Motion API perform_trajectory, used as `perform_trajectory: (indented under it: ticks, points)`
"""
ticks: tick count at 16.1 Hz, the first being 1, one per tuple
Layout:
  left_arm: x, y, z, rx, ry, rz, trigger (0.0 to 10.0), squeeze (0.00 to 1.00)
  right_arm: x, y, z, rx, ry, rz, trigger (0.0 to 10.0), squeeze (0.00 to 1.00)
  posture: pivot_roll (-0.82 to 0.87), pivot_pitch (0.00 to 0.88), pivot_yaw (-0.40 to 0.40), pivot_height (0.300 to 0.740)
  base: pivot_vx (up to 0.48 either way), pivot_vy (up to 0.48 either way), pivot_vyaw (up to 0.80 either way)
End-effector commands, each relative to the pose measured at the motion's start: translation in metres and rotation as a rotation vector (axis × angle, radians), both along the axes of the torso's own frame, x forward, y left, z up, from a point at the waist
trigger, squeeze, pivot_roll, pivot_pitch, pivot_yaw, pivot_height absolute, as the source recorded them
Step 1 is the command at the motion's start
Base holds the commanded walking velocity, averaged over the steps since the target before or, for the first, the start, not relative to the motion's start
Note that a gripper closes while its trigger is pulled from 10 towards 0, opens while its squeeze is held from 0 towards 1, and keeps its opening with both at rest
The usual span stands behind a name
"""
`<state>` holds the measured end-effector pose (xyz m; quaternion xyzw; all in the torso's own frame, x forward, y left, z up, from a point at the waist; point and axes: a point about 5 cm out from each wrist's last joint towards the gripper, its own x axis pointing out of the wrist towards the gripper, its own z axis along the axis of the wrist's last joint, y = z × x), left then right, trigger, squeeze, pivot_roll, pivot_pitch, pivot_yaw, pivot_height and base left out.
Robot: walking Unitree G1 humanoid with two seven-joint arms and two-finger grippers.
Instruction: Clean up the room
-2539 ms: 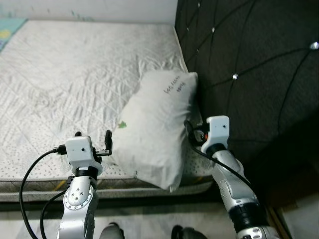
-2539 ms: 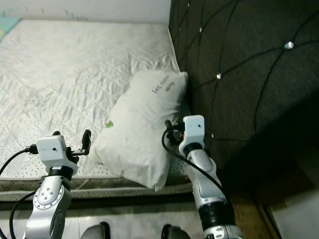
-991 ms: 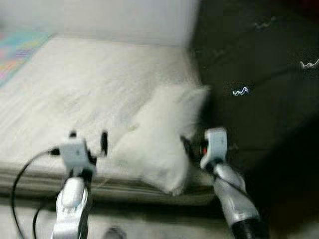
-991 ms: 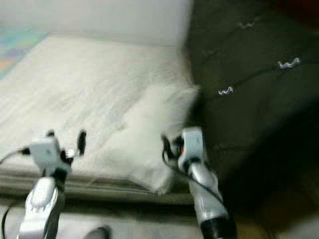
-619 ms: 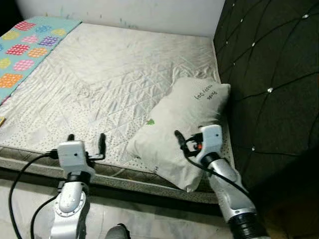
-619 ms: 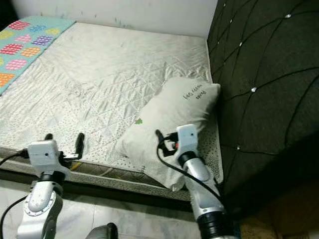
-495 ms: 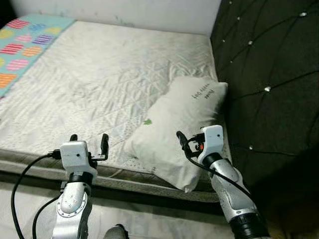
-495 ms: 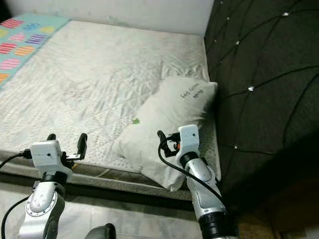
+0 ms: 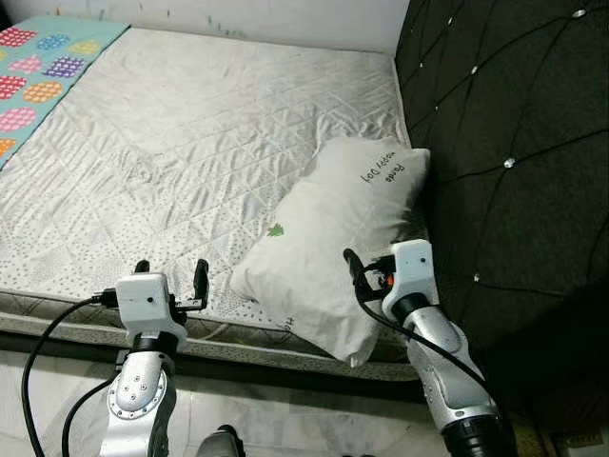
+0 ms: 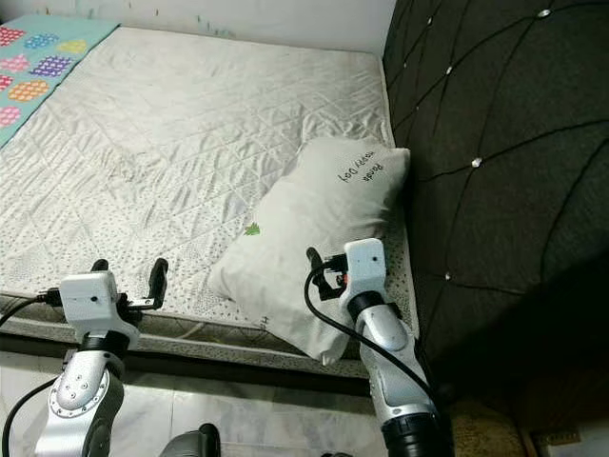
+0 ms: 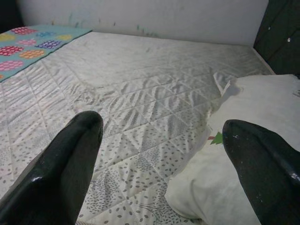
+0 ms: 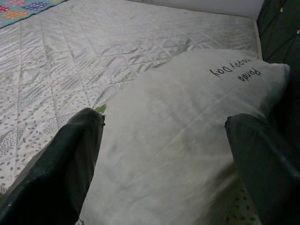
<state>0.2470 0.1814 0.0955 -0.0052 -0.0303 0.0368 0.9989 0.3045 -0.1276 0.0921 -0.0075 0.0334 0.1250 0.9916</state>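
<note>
Pillow (image 9: 333, 238) is seen lying askew at the right near corner of the bed (image 9: 190, 143), beside the dark headboard (image 9: 514, 143). The right gripper (image 12: 164, 140) is held over the pillow's near end, the left gripper (image 9: 171, 276) over the bed's near edge to its left, both with jaws apart.

The pillow (image 9: 328, 243) lies on the mattress (image 9: 190, 143), at its right side, one end touching the headboard (image 9: 504, 143) that stands to its right. A patterned blanket (image 9: 33, 81) lies at the mattress's far left edge, well apart from the pillow. The left gripper (image 9: 171, 276) hovers over the mattress's near edge left of the pillow; the right gripper (image 10: 315, 264) sits at the pillow's near end.
</note>
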Motion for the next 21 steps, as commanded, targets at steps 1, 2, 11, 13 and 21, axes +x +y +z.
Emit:
perform_trajectory:
  ticks: [1, 2, 11, 13, 21]
  points:
    - [-0.0025, -0.0012, -0.0008, -0.004, 0.012, -0.017, 10.0, 0.00, -0.0020, -0.0026, 0.0032, 0.014, -0.007, -0.014, 10.0, 0.00, 0.12, 0.188, -0.040, 0.740, 0.000, 0.000, 0.00]
    - [-0.0024, -0.0021, -0.0003, -0.005, 0.012, -0.023, 10.0, 0.00, -0.0031, -0.0041, 0.0003, 0.024, 0.014, -0.023, 10.0, 0.00, 0.12, 0.195, -0.040, 0.740, 0.000, 0.000, 0.00]
    - [-0.0042, -0.0027, 0.0004, -0.015, 0.020, -0.025, 10.0, 0.00, -0.0027, -0.0059, 0.0003, 0.010, 0.024, -0.038, 10.0, 0.00, 0.12, 0.221, -0.046, 0.740, 0.000, 0.000, -0.32]
    - [-0.0035, -0.0037, 0.0004, -0.018, 0.021, -0.029, 10.0, 0.00, -0.0025, -0.0071, 0.0006, 0.006, 0.022, -0.044, 10.0, 0.00, 0.11, 0.220, -0.047, 0.740, 0.000, 0.000, 0.00]
    - [-0.0026, -0.0063, 0.0008, -0.029, 0.016, -0.045, 10.0, 0.00, -0.0009, -0.0077, 0.0022, -0.008, 0.016, -0.040, 10.0, 0.00, 0.11, 0.220, -0.053, 0.740, 0.116, 0.000, 0.00]
